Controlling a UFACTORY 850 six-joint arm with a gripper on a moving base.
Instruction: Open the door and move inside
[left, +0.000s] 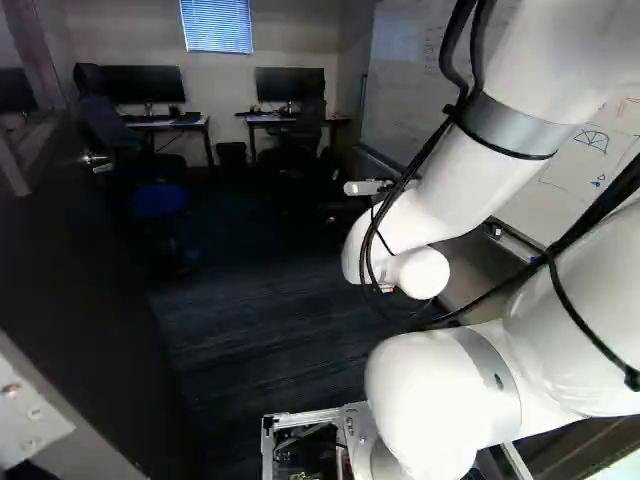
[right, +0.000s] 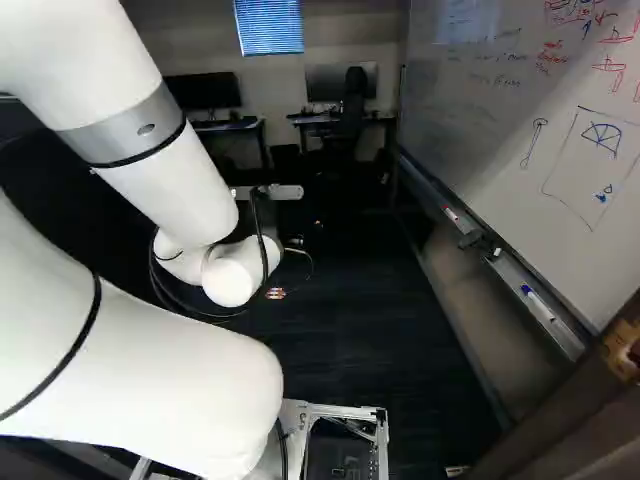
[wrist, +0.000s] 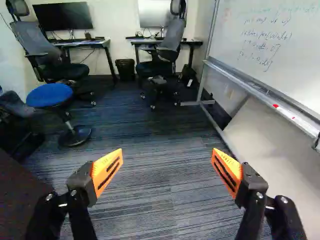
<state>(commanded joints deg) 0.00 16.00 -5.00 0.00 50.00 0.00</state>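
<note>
One bent arm (left: 450, 185) reaches ahead, seemingly right of the dark door (left: 80, 260).

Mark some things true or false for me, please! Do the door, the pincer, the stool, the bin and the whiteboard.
1. The door is open. True.
2. The pincer is squeezing a door handle. False: the pincer is open and holds nothing.
3. The stool has a blue seat. True.
4. The bin sits on top of a desk. False: the bin is on the floor, between two desks.
5. The whiteboard has writing on it. True.
</note>
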